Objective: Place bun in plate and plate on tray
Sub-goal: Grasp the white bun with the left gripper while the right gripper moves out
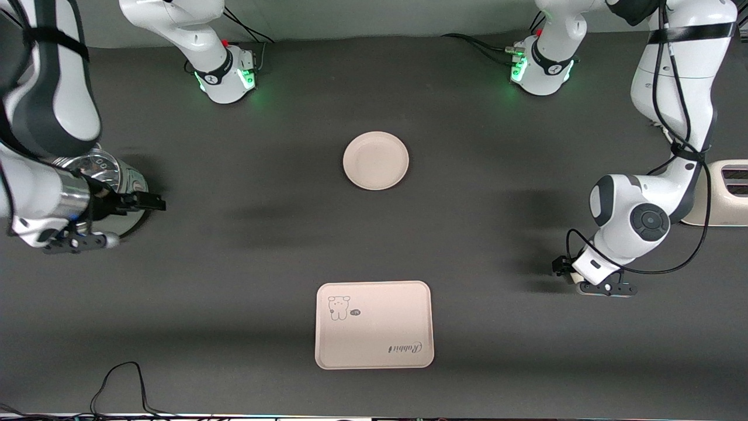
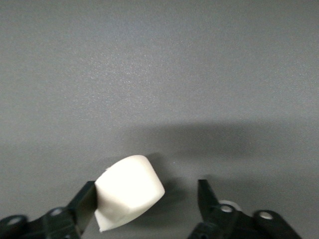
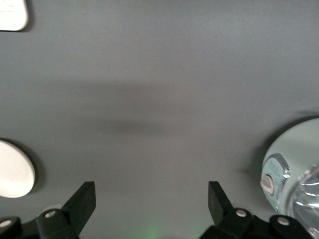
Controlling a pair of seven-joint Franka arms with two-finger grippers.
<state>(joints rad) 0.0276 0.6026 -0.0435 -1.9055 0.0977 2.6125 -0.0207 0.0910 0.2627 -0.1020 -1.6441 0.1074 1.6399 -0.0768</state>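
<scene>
Nearest the front camera, the tray (image 1: 374,325) lies flat on the dark tabletop (image 1: 234,292), carrying nothing, its bear drawing and script facing up.

Farther back, toward the left arm's end of the tabletop, the left end effector (image 2: 147,196) is low over the surface. In the front view one dark finger shows past the arm's own wrist, with a bit of the bun beside it. The left wrist view shows the bun (image 2: 127,191) between the two dark fingers: one finger (image 2: 85,201) touches it, while a gap remains beside the other, so the fingers are open around it and no grip shows. The bun rests on the tabletop, well apart from the other task items.

Toward the right arm's end, the right end effector (image 1: 149,203) hangs with fingers spread wide and nothing between them, over a pale green appliance (image 1: 111,175) with a clear top that the arm partly covers.

Farther still, near the middle, the round plate (image 1: 376,160) sits bare.

A cream appliance (image 1: 724,193) is cut off at the frame edge beside the left arm.
</scene>
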